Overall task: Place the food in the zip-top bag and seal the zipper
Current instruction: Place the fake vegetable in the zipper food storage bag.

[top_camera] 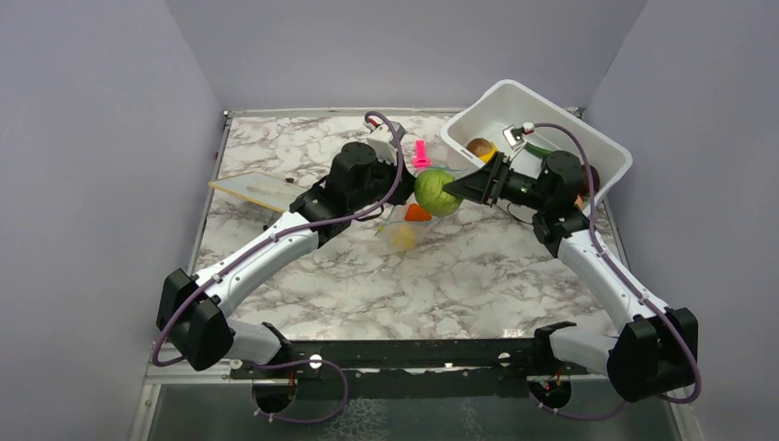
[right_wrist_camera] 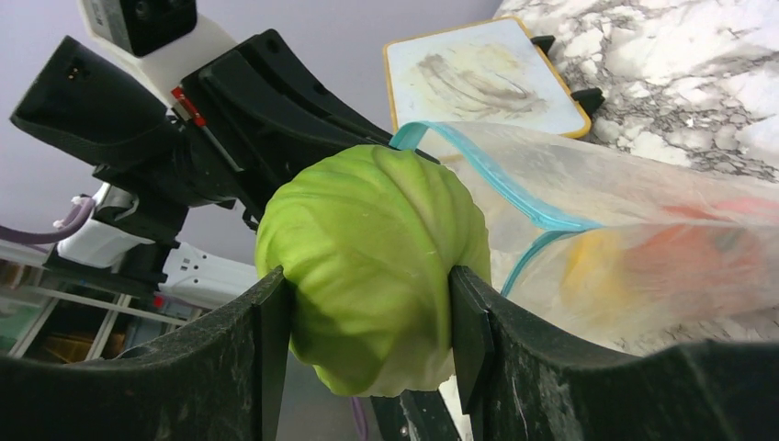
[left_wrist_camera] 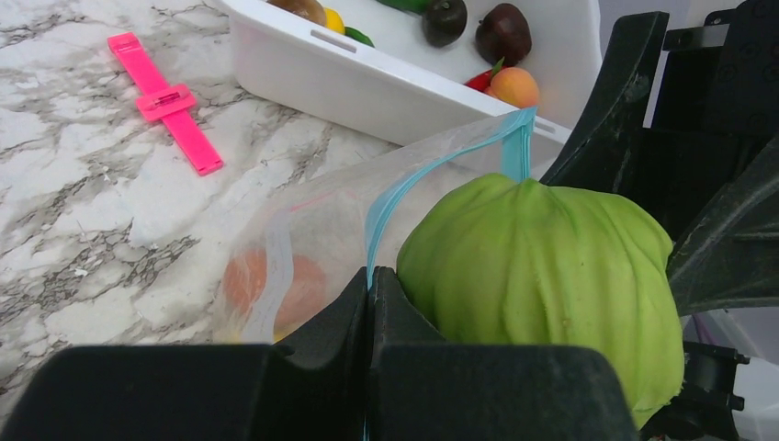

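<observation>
Green and ribbed like a cabbage, the ball (right_wrist_camera: 372,266) is clenched between the two fingers of the right claw (right_wrist_camera: 367,322). It is gripped across its middle and held in the air right at the mouth of the bag (right_wrist_camera: 643,211). Whether it touches the rim I cannot tell.

The left claw (left_wrist_camera: 370,285) is pinched tight on the blue zipper (left_wrist_camera: 395,197), lifting that edge off the worktop (top_camera: 413,285) so the mouth faces the ball. Inside the bag lie an orange piece (top_camera: 418,213) and a yellow piece (top_camera: 401,239). More food sits in the white tub (top_camera: 551,101) behind, among it a dark piece (left_wrist_camera: 502,32). The pink clip (top_camera: 421,153) lies on the worktop near the tub, and the board (top_camera: 253,190) lies off to the left.

The ball looks light and fairly stiff, round enough to roll or pop free, so a hold across its widest part seems right. It looks nearly as wide as the opening, so I expect a snug fit.

The bag is thin, limp film and probably slippery. The zipper strip is its only firm part and the sensible place to grip. With one lip pinched, the other may sag or fold under the ball. Sealing will likely need pressure run along the whole strip.
</observation>
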Controlling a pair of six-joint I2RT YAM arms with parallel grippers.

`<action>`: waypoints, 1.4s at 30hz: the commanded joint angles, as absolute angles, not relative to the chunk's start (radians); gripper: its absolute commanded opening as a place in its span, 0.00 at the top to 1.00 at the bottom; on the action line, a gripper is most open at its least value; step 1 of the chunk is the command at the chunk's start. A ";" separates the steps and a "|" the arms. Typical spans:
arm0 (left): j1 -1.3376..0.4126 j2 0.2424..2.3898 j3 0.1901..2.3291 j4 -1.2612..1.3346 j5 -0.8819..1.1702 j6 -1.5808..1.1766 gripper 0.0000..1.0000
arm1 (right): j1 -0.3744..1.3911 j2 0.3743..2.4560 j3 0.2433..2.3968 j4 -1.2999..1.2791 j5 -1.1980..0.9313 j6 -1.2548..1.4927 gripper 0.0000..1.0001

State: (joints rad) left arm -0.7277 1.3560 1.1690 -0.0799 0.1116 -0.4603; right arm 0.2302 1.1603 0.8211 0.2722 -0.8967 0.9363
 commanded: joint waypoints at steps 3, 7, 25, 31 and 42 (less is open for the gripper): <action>-0.726 1.352 1.178 -0.019 0.163 -0.482 1.00 | 0.237 1.145 0.821 0.142 -0.810 0.854 0.67; -0.725 1.350 1.164 -0.002 0.181 -0.481 1.00 | 0.236 1.147 0.838 0.044 -0.758 0.798 0.67; -0.721 1.341 1.106 0.095 0.340 -0.454 1.00 | 0.238 1.207 0.912 -0.063 -0.663 0.794 0.58; -0.721 1.346 1.107 0.090 0.347 -0.449 1.00 | 0.245 1.221 0.941 -0.083 -0.669 0.791 0.39; -0.721 1.347 1.111 0.060 0.306 -0.435 1.00 | 0.245 1.200 0.980 -0.128 -0.680 0.724 0.19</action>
